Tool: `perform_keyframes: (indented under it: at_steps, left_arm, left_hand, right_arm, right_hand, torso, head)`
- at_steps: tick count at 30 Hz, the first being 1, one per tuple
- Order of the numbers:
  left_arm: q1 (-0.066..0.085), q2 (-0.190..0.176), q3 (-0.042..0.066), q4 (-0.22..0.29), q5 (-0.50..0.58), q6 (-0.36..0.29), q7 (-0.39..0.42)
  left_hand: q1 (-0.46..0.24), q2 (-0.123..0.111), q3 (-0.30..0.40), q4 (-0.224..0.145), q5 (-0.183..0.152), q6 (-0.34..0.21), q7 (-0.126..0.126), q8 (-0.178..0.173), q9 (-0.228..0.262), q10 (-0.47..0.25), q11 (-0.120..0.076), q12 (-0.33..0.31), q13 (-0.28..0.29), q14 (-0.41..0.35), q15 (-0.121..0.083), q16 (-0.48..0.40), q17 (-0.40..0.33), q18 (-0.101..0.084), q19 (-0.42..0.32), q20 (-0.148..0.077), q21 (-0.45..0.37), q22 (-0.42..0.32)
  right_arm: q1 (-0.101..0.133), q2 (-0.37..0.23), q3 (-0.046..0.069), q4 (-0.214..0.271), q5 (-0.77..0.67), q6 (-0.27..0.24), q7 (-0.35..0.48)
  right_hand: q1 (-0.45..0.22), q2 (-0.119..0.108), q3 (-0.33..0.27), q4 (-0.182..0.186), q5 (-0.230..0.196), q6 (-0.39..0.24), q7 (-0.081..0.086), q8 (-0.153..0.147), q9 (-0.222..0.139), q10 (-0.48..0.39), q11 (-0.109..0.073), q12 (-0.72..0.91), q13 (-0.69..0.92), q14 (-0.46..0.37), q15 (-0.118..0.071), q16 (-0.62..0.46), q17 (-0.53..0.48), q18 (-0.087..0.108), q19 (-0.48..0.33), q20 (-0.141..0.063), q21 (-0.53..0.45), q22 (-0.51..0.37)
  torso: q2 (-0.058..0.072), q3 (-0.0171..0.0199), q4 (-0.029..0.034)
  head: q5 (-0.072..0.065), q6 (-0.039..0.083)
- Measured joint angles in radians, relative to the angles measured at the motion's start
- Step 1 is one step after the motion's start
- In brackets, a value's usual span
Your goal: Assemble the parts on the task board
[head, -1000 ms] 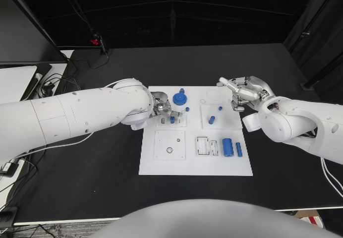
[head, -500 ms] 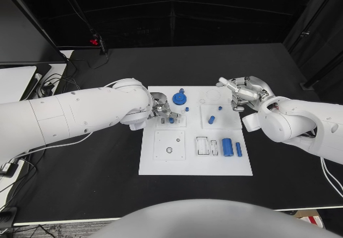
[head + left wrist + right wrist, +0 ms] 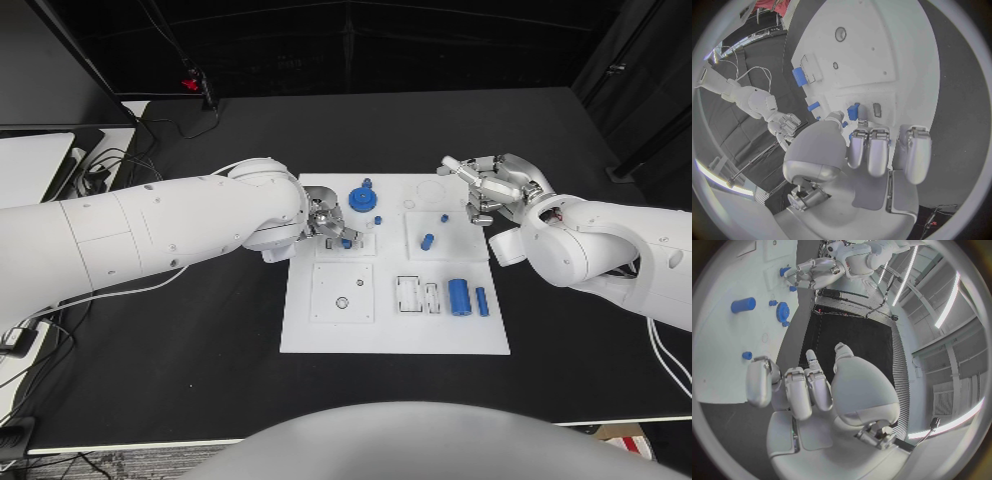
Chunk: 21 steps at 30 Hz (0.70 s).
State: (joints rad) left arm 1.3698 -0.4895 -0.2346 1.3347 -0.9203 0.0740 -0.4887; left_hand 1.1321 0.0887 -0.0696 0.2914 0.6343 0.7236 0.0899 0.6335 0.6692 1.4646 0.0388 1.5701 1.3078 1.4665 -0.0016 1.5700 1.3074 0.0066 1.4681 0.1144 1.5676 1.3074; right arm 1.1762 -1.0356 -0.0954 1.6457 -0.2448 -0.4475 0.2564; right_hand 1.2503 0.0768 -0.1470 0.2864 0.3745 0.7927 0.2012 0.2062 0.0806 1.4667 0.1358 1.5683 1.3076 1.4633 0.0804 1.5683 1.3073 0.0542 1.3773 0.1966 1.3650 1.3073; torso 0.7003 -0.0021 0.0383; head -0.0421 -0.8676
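A misseat is judged the main risk: the small blue peg (image 3: pixel 348 242) is pinched at the fingertips of the left hand (image 3: pixel 327 221) over the upper-left block of the task board (image 3: pixel 394 340), and a tilt at release could leave it cocked or let it roll across the board. From the left wrist view the peg (image 3: pixel 853 111) is seen between thumb and fingers, close to a slot; whether it is touching the board cannot be told. A second hazard is contact with the blue gear (image 3: pixel 362 198), which stands just beside the left hand.

The left arm is reached in over the counter (image 3: pixel 173 370), hand bent downward at the board's upper-left part. The right hand (image 3: pixel 495 186) is held off the board's upper-right corner, fingers loosely curled with nothing in them. Loose blue pieces, among them a cylinder (image 3: pixel 459 297), lie at the board's lower right.
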Motion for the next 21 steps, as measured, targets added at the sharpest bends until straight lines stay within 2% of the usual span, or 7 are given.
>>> perform_keyframes:
  at_steps: [3,4,8,11,21]
  left_arm:
    - [0.0,0.0,0.0,0.0,0.0,0.0,0.0]
    - [0.0,0.0,0.0,0.0,0.0,0.001,0.0]
    - [0.0,0.001,0.0,-0.002,0.001,0.001,0.0]
    - [0.0,0.001,0.0,-0.002,0.001,0.001,0.0]
    - [-0.001,0.003,-0.001,-0.005,0.001,0.001,0.002]
  left_hand:
    - [0.039,-0.016,0.026,0.0,0.109,0.0,0.0,0.0,0.002,0.002,-0.002,0.0,0.0,-0.002,-0.003,0.0,0.0,0.0,0.0,0.0,0.0,0.0]
    - [0.049,-0.02,0.035,0.0,0.132,0.0,0.0,0.0,0.004,0.004,-0.004,0.0,0.0,0.001,-0.005,0.0,0.0,0.0,-0.002,-0.002,0.0,0.0]
    - [0.082,-0.033,0.066,0.0,0.183,0.0,0.0,0.007,0.007,0.0,-0.007,0.0,0.0,0.001,-0.006,0.0,0.0,0.0,-0.004,-0.004,0.0,0.0]
    - [0.092,-0.042,0.079,-0.002,0.196,0.0,0.0,0.008,0.013,0.0,-0.007,0.0,0.0,0.001,-0.006,0.0,0.0,0.0,-0.004,-0.004,0.0,0.0]
    - [0.11,-0.041,0.097,-0.001,0.2,0.0,0.0,0.014,0.018,0.0,-0.007,0.0,0.0,-0.002,-0.009,0.0,0.0,0.0,0.0,-0.007,0.0,0.0]
  right_arm:
    - [0.0,0.0,0.0,0.0,0.0,0.0,0.0]
    - [0.0,0.0,0.0,0.0,0.0,0.0,0.0]
    - [0.0,0.0,0.0,0.0,0.0,0.0,-0.001]
    - [0.0,0.0,0.0,0.0,0.0,0.0,-0.001]
    - [0.0,0.0,0.0,-0.002,0.0,0.0,-0.003]
  right_hand:
    - [0.0,0.0,0.0,0.0,0.0,0.0,0.0,0.0,0.0,0.0,0.0,0.0,0.0,0.0,0.0,0.0,0.0,0.0,0.0,0.0,0.0,0.0]
    - [0.0,0.0,0.0,0.0,0.0,0.0,0.0,0.004,0.0,0.0,0.0,0.0,0.0,0.0,0.0,0.0,0.0,0.0,0.0,0.0,0.0,0.0]
    - [0.0,0.0,0.0,0.0,0.0,0.0,0.0,0.006,0.001,0.0,0.0,0.0,0.0,0.0,0.0,0.0,0.001,0.0,0.0,0.0,0.0,0.0]
    - [0.0,0.0,0.0,0.0,0.0,0.0,0.0,0.006,0.001,0.0,0.0,0.0,0.0,0.0,0.0,0.0,0.001,0.0,0.0,0.0,0.0,0.0]
    - [0.0,0.0,0.0,0.0,0.0,0.0,0.0,0.006,0.001,0.0,0.0,0.0,0.0,0.0,0.0,0.0,0.001,0.0,0.0,0.0,0.0,0.0]
  torso:
    - [0.0,0.0,0.0001]
    - [0.0,0.0,0.0001]
    - [0.0,0.0,0.0002]
    - [0.0,0.0,0.0001]
    - [0.0,0.0,0.0002]
  head:
    - [0.0,0.0]
    - [0.0,0.0]
    - [-0.001,-0.001]
    - [-0.001,-0.001]
    - [-0.001,0.0]
